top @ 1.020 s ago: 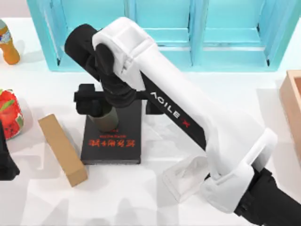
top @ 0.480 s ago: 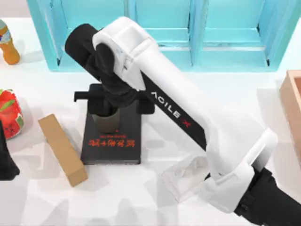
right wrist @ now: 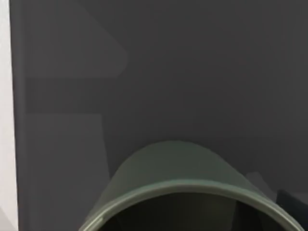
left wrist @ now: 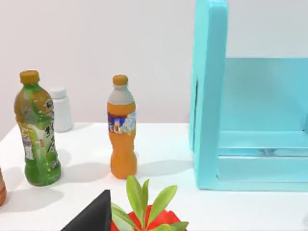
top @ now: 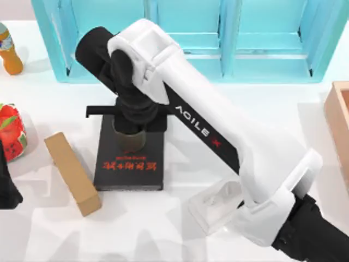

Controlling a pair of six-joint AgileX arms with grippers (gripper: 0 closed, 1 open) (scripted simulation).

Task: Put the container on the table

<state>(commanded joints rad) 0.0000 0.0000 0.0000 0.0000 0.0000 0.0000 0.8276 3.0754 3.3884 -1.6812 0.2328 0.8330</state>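
Right fingers (top: 131,121) around container (top: 130,141), on black book (top: 130,164), white table (top: 180,229)

Container (top: 130,140) half under right arm

One container (top: 130,139), one book (top: 129,164), two orange-capped bottles (left wrist: 122,127), one white jar (left wrist: 61,109).

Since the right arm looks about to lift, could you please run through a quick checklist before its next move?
1. Container standing on the black book, not yet on the table: ok.
2. Right gripper over the container: ok.
3. Fingers closed on the container: cannot tell; the wrist hides them.
4. Container upright: ok; its rim shows level in the right wrist view.
5. Bare tabletop beside the book for set-down: ok, between the book and the tissue box.
6. Left arm parked at the table's left edge: ok.
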